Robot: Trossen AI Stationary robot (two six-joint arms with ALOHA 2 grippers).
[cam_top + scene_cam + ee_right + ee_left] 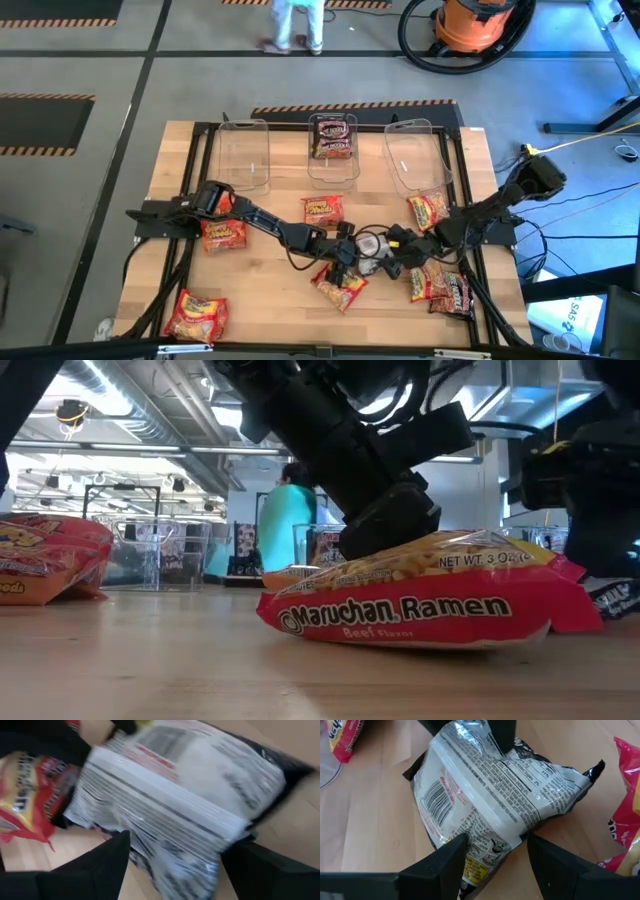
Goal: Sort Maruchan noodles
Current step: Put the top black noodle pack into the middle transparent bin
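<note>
A dark packet lies back up, its white printed back (490, 785) (175, 785) showing, at the table's middle (372, 243). My left gripper (495, 845) (347, 250) is open, with a finger on either side of one short end. My right gripper (180, 850) (395, 242) is open at the opposite end and straddles the packet. A red beef packet (340, 288) (410, 610) lies flat just nearer. Other packets lie scattered: orange ones (225, 232) (323, 208) (428, 210) (197, 313) and a red and a dark one (440, 285). My left gripper has its fingers level beside the packet's short end; one fingertip (457, 845) reaches the packet's corner (475, 842), but I cannot tell whether it touches. My right gripper's fingers (107, 862) flank the other end; whether they touch the blurred packet, I cannot tell.
Three clear bins stand along the far edge: the left one (245, 155), the middle one (333, 170) holding a dark packet, the right one (415, 160). Packets lie between the arms and the bins. A person (298, 25) and an orange vacuum (480, 25) are beyond the table.
</note>
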